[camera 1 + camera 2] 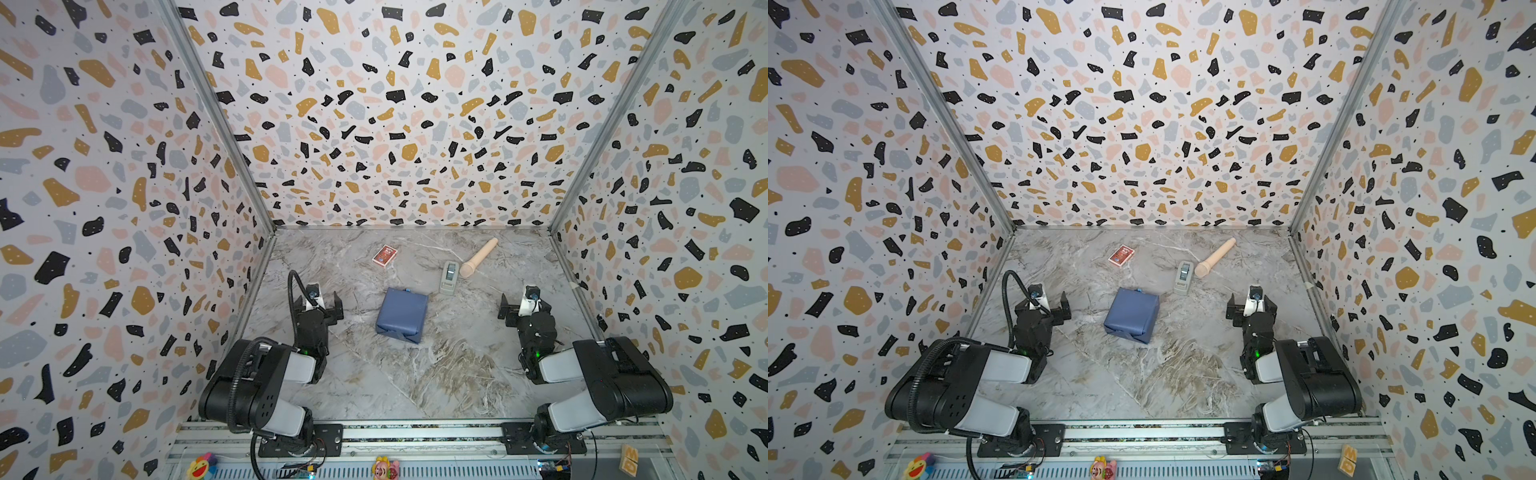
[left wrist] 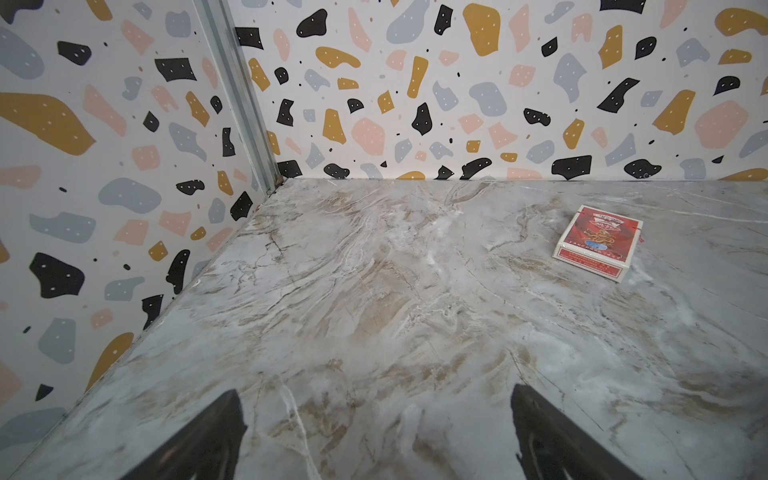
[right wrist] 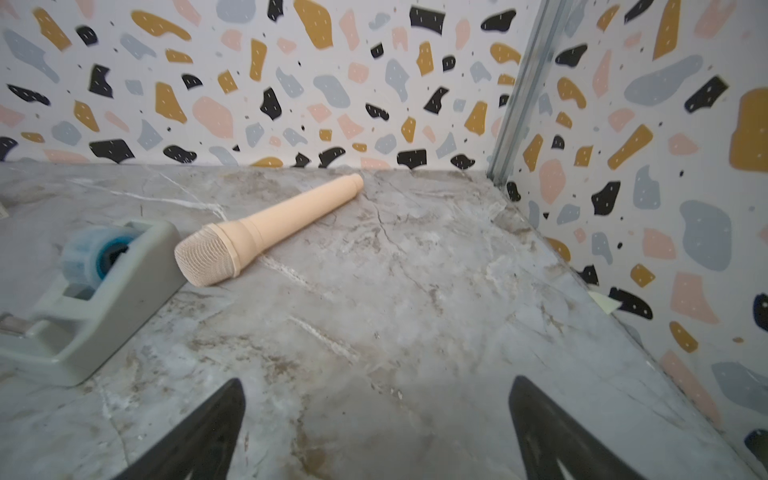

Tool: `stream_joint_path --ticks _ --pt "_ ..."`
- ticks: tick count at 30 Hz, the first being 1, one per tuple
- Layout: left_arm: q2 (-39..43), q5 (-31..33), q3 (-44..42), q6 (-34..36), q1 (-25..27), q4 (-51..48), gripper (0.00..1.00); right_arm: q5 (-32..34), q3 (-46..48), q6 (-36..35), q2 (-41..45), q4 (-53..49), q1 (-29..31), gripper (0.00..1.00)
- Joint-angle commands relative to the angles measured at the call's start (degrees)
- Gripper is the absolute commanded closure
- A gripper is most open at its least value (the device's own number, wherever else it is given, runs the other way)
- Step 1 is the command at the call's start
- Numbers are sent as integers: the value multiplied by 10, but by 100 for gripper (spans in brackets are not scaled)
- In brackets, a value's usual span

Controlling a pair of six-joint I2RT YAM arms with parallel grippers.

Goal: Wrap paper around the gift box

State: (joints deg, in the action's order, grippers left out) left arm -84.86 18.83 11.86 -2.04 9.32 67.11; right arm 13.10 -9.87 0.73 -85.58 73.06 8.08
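Observation:
The blue paper [image 1: 402,315] [image 1: 1133,314] lies in the middle of the marbled table, folded into a squarish parcel with creased flaps at its near edge. The gift box is hidden, none of it showing outside the paper. My left gripper [image 1: 324,305] [image 1: 1050,305] [image 2: 376,395] hovers to the left of the parcel, apart from it, open and empty. My right gripper [image 1: 524,306] [image 1: 1252,307] [image 3: 376,386] is well to the parcel's right, also open and empty. Neither wrist view shows the parcel, only bare tabletop between the fingers.
A red card pack [image 1: 384,255] [image 2: 596,243] lies at the back left. A grey tape dispenser [image 1: 449,277] [image 3: 83,299] and a beige microphone [image 1: 478,257] [image 3: 266,232] lie at the back right. Patterned walls close in three sides.

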Motion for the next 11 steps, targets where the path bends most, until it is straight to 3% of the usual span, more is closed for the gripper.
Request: stream_joint_path --ticks 1,11 --pt "8 -5 1 10 -4 35 0 29 4 -15 3 40 10 1" --pt "7 -3 1 10 -4 36 1 -15 -9 -2 5 0 -16 1"
